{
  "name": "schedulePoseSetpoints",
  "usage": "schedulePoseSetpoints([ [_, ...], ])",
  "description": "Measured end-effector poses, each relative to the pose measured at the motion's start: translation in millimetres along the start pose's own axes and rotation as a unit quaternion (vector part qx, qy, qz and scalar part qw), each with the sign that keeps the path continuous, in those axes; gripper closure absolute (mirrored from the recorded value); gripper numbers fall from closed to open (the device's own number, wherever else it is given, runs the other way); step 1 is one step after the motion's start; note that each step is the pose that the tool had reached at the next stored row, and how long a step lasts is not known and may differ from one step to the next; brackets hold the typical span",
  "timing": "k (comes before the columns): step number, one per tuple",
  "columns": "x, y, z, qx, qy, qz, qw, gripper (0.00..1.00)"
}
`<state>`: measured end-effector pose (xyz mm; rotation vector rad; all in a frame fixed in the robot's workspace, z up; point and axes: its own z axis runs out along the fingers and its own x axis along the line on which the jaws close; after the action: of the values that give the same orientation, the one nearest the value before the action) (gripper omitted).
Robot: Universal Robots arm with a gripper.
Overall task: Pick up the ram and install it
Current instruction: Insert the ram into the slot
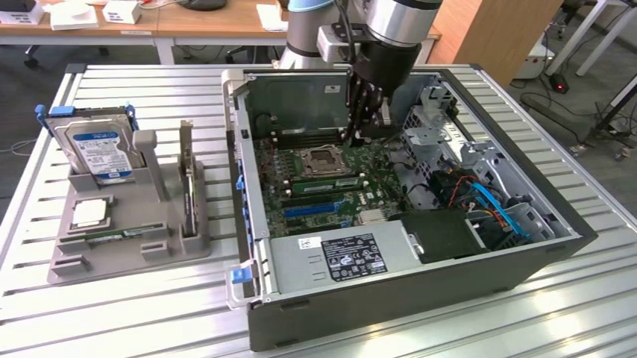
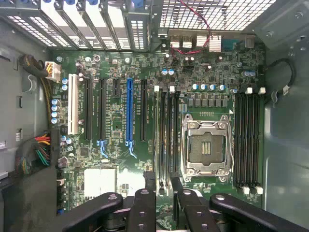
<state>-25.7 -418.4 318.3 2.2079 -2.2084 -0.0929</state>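
The ram (image 1: 112,236) is a narrow green stick lying flat at the front of the grey holder (image 1: 60,268), on the table at the exterior view's left. My gripper (image 1: 365,136) is far from it, hanging inside the open computer case (image 1: 398,298) over the motherboard (image 1: 329,160). In the wrist view the gripper (image 2: 162,186) is open, with only the long black memory slots (image 2: 166,140) showing between its black fingers (image 2: 145,203). The empty processor socket (image 2: 206,147) lies right beside those slots.
The holder also carries an upright hard drive (image 1: 98,149), a square silver chip (image 1: 89,212) and a thin board on edge (image 1: 186,175). Case walls, a drive cage (image 1: 438,127), cables (image 1: 488,201) and the power supply (image 1: 344,257) ring the motherboard. The table is slatted metal.
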Motion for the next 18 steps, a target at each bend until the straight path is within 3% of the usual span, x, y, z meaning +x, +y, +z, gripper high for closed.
schedulePoseSetpoints([
  [7,0.0,-0.1,0.7,0.0000,0.0000,0.000,1.0000,0.76],
  [18,0.3,-0.5,9.7,0.0000,0.0000,0.000,1.0000,0.76],
])
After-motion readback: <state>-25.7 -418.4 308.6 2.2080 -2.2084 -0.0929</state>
